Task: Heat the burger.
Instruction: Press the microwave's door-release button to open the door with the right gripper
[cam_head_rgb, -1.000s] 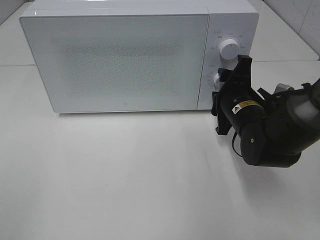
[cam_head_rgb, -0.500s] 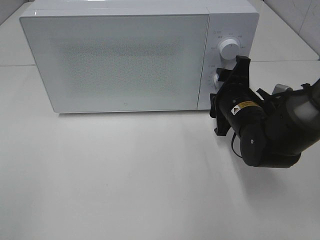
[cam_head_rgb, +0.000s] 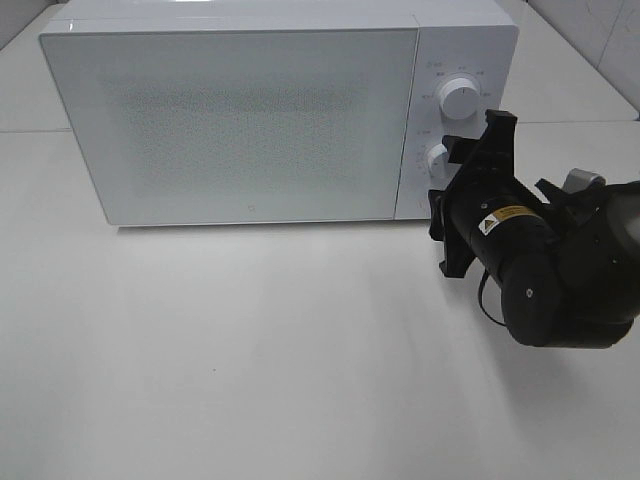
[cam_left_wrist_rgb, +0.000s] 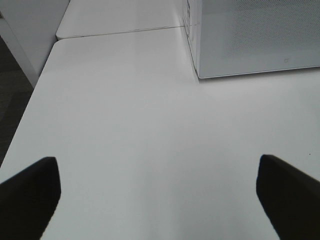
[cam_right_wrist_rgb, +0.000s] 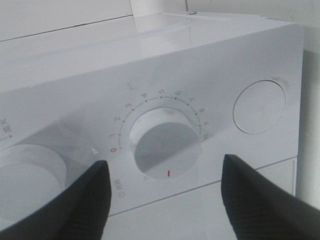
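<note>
While door's (cam_head_rgb: 235, 125) shut — 1 mwave (cam_head_rgb: 470, 40), 2 knobs (cam_head_rgb: 459, 98) (cam_head_rgb: 437, 158)

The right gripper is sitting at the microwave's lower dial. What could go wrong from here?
The right gripper, open, flanks the lower dial; a sideways pull-away could knock its setting. The upper dial is close by and could get bumped. The burger can't be seen through the closed door.

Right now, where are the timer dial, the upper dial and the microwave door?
timer dial (cam_right_wrist_rgb: 165, 142): right wrist view, on its white front face.
upper dial (cam_head_rgb: 459, 98): exterior high view, on the knob's centre.
microwave door (cam_head_rgb: 240, 120): exterior high view, on the dotted window.
</note>
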